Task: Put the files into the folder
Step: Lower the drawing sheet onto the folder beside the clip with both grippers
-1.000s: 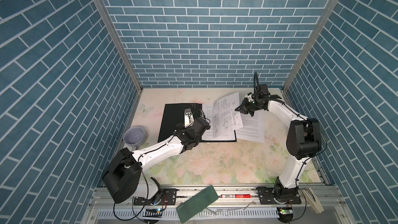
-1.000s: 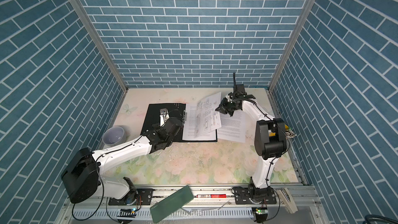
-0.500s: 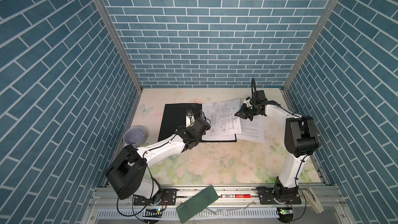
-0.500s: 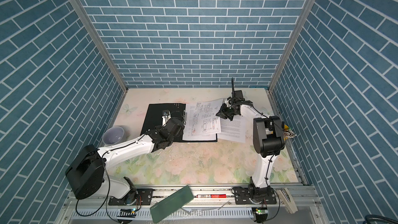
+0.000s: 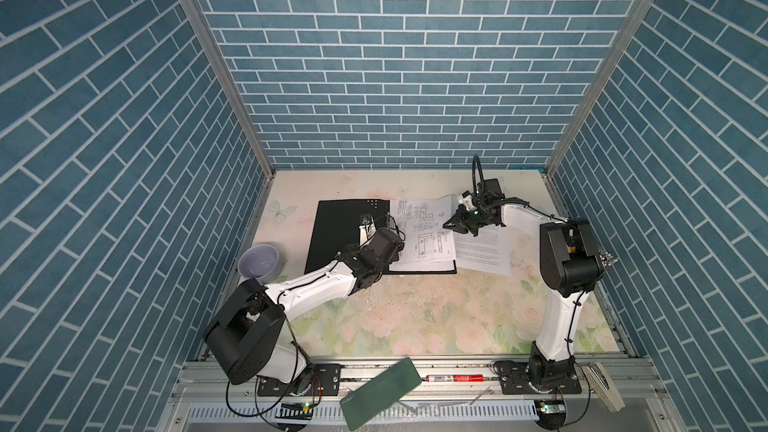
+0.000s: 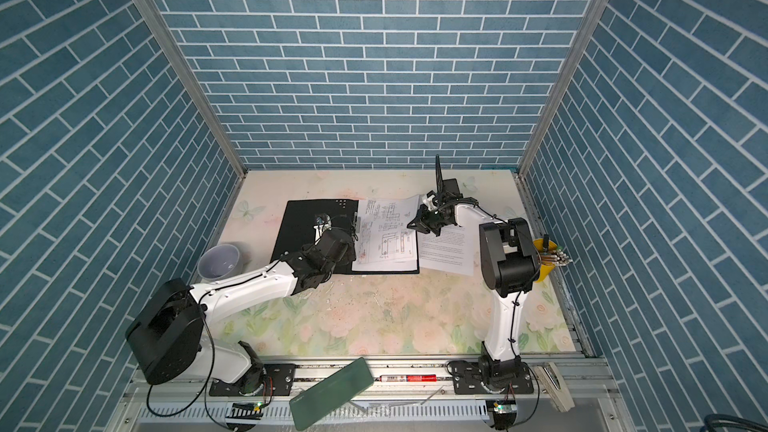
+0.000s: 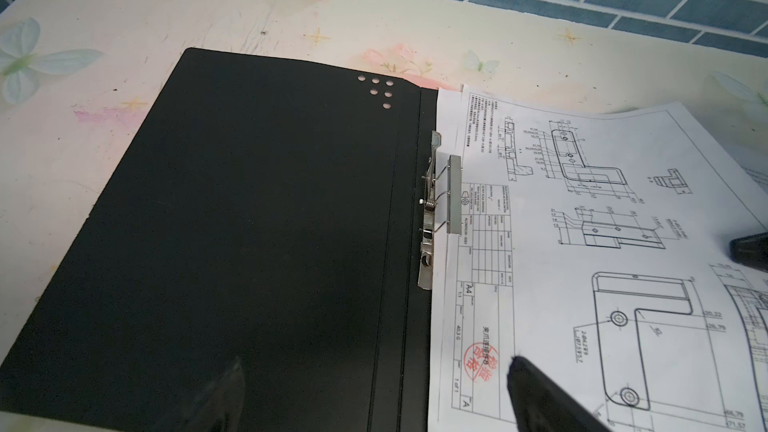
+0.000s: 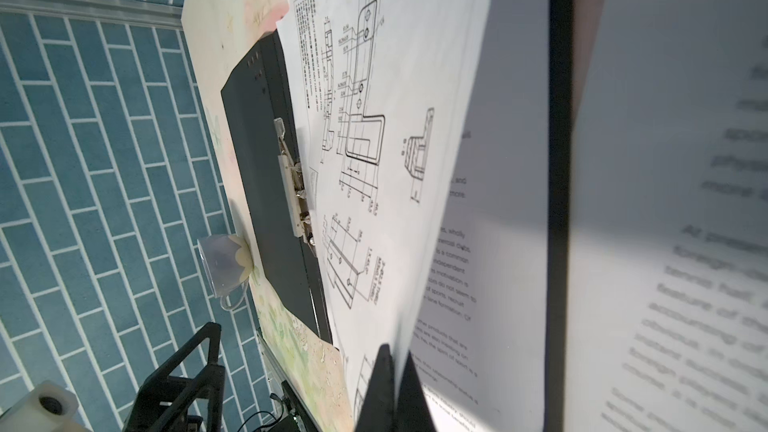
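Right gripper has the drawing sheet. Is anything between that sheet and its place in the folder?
Nothing visible blocks it. The drawing sheet, pinched by the right gripper, lies over the open folder, right of its spine in both top views, one edge at the metal clip. Whether the clip presses it, I cannot tell.
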Action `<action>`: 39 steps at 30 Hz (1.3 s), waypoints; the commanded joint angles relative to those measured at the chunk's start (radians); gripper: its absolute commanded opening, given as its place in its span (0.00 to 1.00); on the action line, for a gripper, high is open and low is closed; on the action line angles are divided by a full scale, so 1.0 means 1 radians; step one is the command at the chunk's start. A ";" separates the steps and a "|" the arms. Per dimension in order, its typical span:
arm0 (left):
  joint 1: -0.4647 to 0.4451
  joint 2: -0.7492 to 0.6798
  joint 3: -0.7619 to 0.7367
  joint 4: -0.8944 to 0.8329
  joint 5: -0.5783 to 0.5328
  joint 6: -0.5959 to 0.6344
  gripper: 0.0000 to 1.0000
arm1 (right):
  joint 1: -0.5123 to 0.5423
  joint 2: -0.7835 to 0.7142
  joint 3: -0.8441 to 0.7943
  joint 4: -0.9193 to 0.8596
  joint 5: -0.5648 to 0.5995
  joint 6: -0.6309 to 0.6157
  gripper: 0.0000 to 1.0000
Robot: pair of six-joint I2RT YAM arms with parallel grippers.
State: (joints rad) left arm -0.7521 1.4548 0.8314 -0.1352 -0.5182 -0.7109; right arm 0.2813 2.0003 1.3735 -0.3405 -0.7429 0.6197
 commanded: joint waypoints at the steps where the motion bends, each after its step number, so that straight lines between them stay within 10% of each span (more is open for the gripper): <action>1: 0.008 -0.006 -0.012 0.022 0.012 -0.001 1.00 | 0.006 0.016 0.000 0.005 -0.005 -0.052 0.00; 39: 0.008 0.025 -0.012 0.048 0.043 -0.006 1.00 | 0.036 0.015 -0.031 0.009 0.029 -0.077 0.00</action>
State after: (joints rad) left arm -0.7517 1.4662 0.8303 -0.0917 -0.4755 -0.7109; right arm 0.3115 2.0117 1.3682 -0.3153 -0.7273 0.5945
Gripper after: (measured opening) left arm 0.996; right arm 0.044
